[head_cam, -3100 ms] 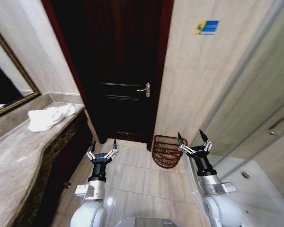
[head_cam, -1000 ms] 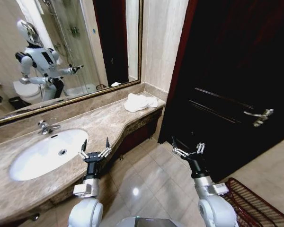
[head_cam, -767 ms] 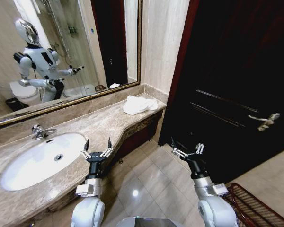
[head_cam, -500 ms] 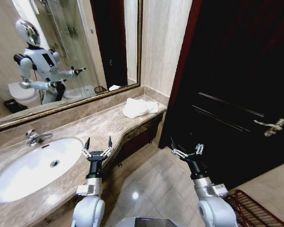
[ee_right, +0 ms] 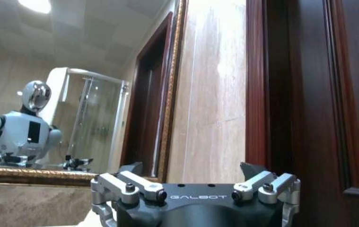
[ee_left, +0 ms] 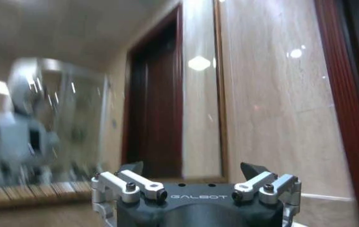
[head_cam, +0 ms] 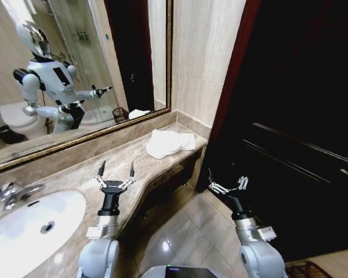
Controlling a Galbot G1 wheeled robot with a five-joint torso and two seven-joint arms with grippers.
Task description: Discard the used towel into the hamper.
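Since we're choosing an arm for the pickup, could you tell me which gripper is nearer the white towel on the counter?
Left. The left gripper is open above the counter, short of the towel. The right gripper is open over the floor by the dark door.

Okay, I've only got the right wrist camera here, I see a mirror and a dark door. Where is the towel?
Observer: The white towel lies crumpled on the marble counter, at its far end beside the dark door.
Operator: Is either pincer near it?
Observer: No. The left pincer hovers open above the counter's front edge, short of the towel.
Operator: And where's my right one?
Observer: The right pincer is open and empty over the floor tiles, in front of the door.
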